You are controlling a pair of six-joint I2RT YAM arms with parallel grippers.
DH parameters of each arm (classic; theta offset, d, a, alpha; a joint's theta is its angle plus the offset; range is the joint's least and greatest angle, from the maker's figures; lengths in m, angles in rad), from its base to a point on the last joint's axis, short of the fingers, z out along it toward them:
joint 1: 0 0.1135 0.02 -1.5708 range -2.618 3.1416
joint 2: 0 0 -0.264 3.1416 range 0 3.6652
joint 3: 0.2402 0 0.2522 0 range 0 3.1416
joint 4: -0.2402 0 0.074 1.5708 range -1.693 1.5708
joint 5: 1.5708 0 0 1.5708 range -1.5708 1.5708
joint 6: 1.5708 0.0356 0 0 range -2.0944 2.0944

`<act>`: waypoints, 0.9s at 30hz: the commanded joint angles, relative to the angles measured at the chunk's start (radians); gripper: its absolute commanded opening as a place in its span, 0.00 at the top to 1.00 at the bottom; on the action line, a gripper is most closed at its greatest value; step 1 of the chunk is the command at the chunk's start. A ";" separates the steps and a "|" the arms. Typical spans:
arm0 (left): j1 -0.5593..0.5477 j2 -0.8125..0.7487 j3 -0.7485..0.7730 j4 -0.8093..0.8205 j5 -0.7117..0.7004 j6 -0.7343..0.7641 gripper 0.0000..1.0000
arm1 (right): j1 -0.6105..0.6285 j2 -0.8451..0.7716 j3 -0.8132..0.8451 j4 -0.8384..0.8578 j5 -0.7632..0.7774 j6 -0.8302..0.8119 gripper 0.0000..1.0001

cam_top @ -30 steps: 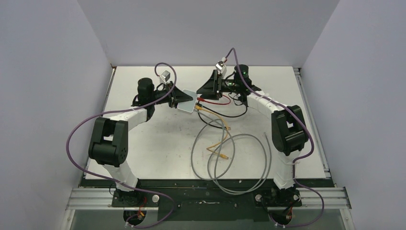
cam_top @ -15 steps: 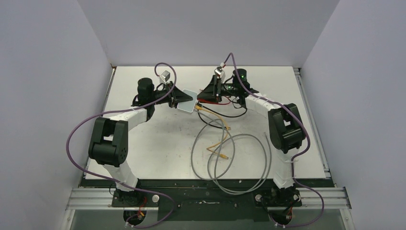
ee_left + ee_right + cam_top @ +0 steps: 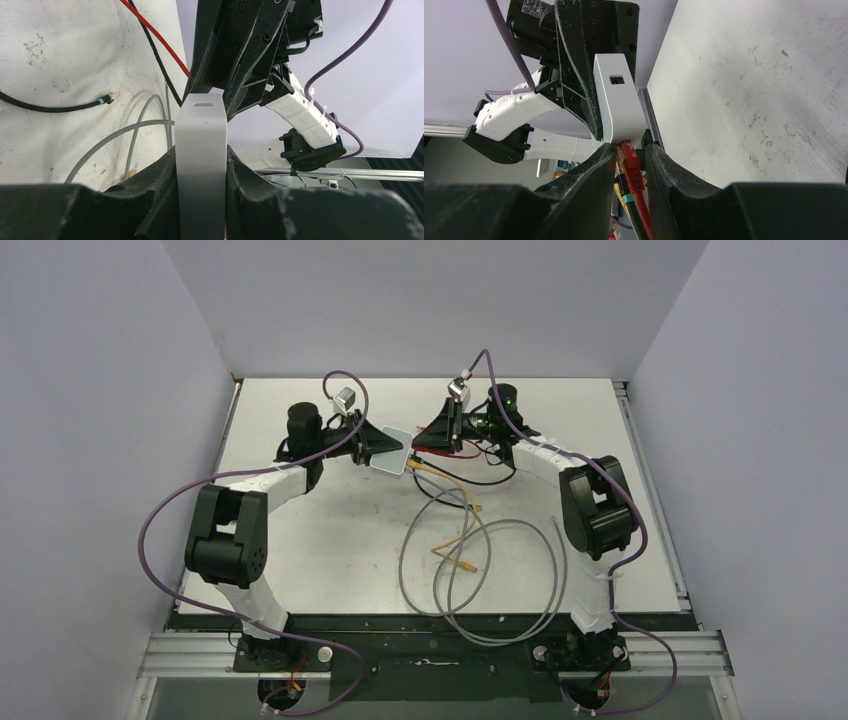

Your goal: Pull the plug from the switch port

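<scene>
the switch is clamped edge-on in the left gripper. the red plug, seated in its port, is flanked closely by the right gripper; whether it is pinched cannot be told. a grey cable and a yellow cable are looped on the base side of both claws. both arms are stretched forward, with the claws facing each other.

Switch hemmed between left hand, right hand; cable loops clutter near-centre table; left side free.

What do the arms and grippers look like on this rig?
Left arm and right arm: white link shells, black joint housings, looping purple cables. Left gripper and right gripper: black, wedge-shaped, curved fingers. Green light on the right arm.
</scene>
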 commanded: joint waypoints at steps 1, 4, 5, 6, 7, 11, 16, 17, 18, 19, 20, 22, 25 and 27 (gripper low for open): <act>0.007 -0.017 0.029 0.075 0.021 -0.014 1.00 | 0.011 0.000 -0.008 0.099 -0.024 0.027 0.72; 0.007 -0.017 0.031 0.075 0.019 -0.014 1.00 | 0.009 0.000 -0.012 0.117 -0.026 0.037 0.75; 0.008 -0.017 0.032 0.075 0.016 -0.014 1.00 | 0.009 0.000 -0.015 0.119 -0.025 0.039 0.75; 0.007 -0.017 0.033 0.075 0.016 -0.014 1.00 | 0.011 -0.001 -0.016 0.122 -0.026 0.042 0.75; 0.007 -0.018 0.034 0.075 0.016 -0.013 1.00 | 0.011 -0.001 -0.018 0.125 -0.025 0.044 0.75; 0.008 -0.017 0.038 0.073 0.017 -0.014 1.00 | 0.011 0.001 -0.020 0.123 -0.028 0.046 0.76; 0.008 -0.020 0.039 0.072 0.018 -0.014 1.00 | 0.013 0.003 -0.014 0.123 -0.030 0.047 0.76; 0.007 -0.019 0.039 0.072 0.018 -0.014 1.00 | 0.013 0.005 -0.013 0.124 -0.033 0.047 0.76; 0.007 -0.019 0.039 0.072 0.017 -0.013 1.00 | 0.014 0.005 -0.011 0.124 -0.035 0.047 0.76; 0.008 -0.019 0.039 0.072 0.017 -0.012 1.00 | 0.015 0.004 -0.011 0.124 -0.035 0.048 0.76; 0.007 -0.020 0.039 0.072 0.017 -0.012 1.00 | 0.016 0.004 -0.011 0.123 -0.035 0.047 0.76; 0.007 -0.017 0.039 0.072 0.017 -0.012 1.00 | 0.015 0.002 -0.010 0.124 -0.037 0.047 0.78; 0.008 -0.016 0.040 0.072 0.017 -0.012 1.00 | 0.018 0.001 -0.009 0.124 -0.038 0.047 0.83; 0.009 -0.017 0.041 0.072 0.015 -0.011 1.00 | 0.018 0.002 -0.008 0.124 -0.038 0.048 0.88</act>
